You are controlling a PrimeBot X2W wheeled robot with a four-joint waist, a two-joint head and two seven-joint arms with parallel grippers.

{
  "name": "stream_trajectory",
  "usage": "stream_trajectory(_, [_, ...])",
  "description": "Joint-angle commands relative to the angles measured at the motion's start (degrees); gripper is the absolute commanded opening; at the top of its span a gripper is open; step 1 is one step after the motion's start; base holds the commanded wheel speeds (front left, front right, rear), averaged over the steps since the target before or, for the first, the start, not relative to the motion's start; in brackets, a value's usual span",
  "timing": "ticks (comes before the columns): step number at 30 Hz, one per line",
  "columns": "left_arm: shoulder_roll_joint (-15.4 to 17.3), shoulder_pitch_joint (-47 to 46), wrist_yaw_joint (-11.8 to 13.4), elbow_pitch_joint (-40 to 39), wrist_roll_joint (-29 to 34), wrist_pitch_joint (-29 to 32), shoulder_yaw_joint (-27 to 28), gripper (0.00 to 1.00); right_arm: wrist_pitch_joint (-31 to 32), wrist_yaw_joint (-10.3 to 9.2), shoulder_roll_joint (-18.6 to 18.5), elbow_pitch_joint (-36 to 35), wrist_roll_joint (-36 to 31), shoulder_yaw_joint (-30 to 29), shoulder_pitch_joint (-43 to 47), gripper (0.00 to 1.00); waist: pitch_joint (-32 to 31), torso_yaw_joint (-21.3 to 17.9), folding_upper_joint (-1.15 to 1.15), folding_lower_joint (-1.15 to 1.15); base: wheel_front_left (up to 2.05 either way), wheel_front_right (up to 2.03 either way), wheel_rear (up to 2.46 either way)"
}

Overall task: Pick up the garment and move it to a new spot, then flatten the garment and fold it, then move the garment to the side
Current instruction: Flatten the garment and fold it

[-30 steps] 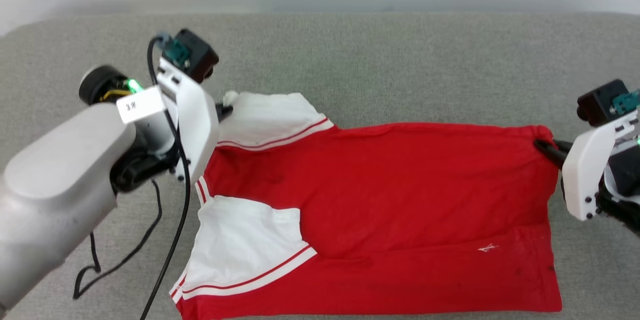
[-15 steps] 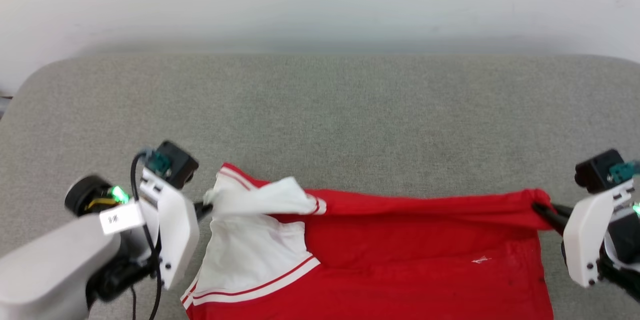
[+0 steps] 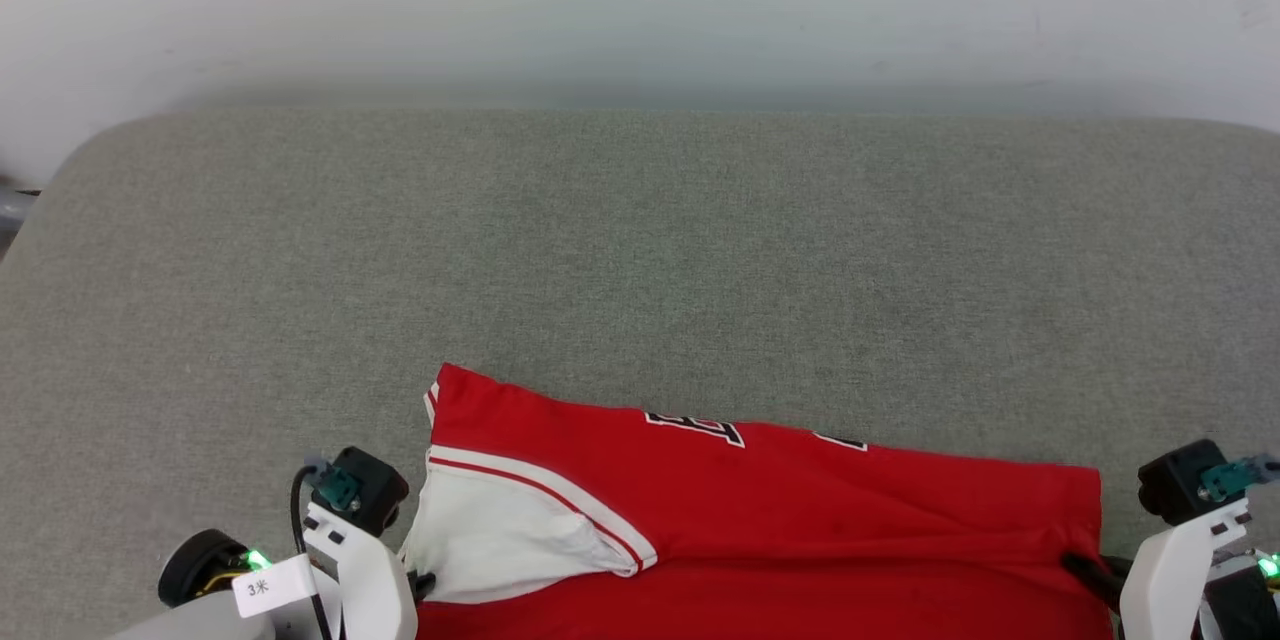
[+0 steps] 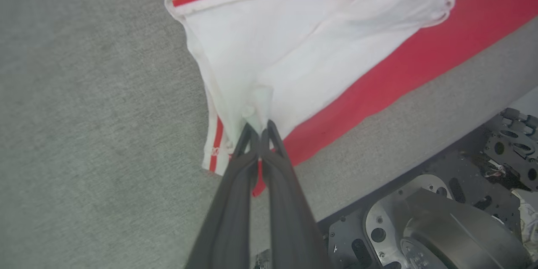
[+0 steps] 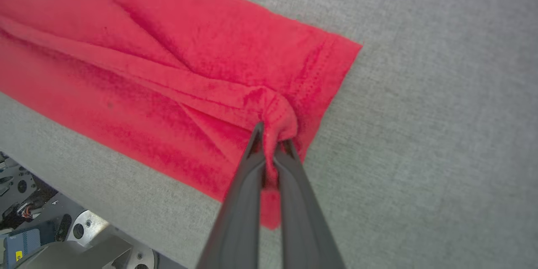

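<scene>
The garment (image 3: 760,510), a red jersey with white sleeves and striped trim, lies folded lengthwise along the near edge of the grey table (image 3: 640,250). Black lettering peeks out along its far fold. At the lower left my left gripper (image 3: 425,582) is shut on the white sleeve cloth; in the left wrist view the garment (image 4: 294,46) bunches at the left gripper (image 4: 260,128). At the lower right my right gripper (image 3: 1082,568) pinches the red hem corner. The right wrist view has the garment (image 5: 176,75) gathered into a knot-like bunch at the right gripper (image 5: 271,134).
A pale wall (image 3: 640,0) rises behind the table's far edge. The table's near edge and the robot's dark base (image 4: 441,218) sit just below the garment in the left wrist view. Grey tabletop stretches beyond the garment to the far edge.
Both grippers have pulled the held far edge toward me over the garment, folding it in half so the lettered side shows. The head camera has tilted up meanwhile.
</scene>
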Motion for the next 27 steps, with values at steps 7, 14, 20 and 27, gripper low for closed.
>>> stream_trajectory(7, [-3.1,1.9,0.4,4.3,-0.2,-3.4,0.8,1.0,-2.1,-0.09,3.2,2.7,-1.4,-1.2,1.8,1.0,1.2,-0.2,0.0,0.01,0.0,0.0,0.0])
stream_trajectory(14, [-3.9,3.3,3.6,4.0,1.0,-11.2,3.3,1.0,-5.8,-0.09,3.3,-0.7,-1.0,-5.2,2.3,1.0,-0.6,-0.5,0.0,0.01,0.0,0.0,0.0])
stream_trajectory(20, [-4.5,4.7,8.3,2.5,2.1,-19.4,6.8,1.0,-3.7,-0.08,0.9,-5.1,1.1,-10.2,3.4,1.0,-2.1,-0.2,0.0,0.01,0.0,0.0,0.0])
stream_trajectory(27, [-5.5,6.3,13.6,2.0,4.7,-28.5,10.0,1.0,4.7,-0.07,-2.6,-5.9,7.5,-13.5,4.4,1.0,-2.6,0.7,0.0,0.01,0.0,0.0,0.0])
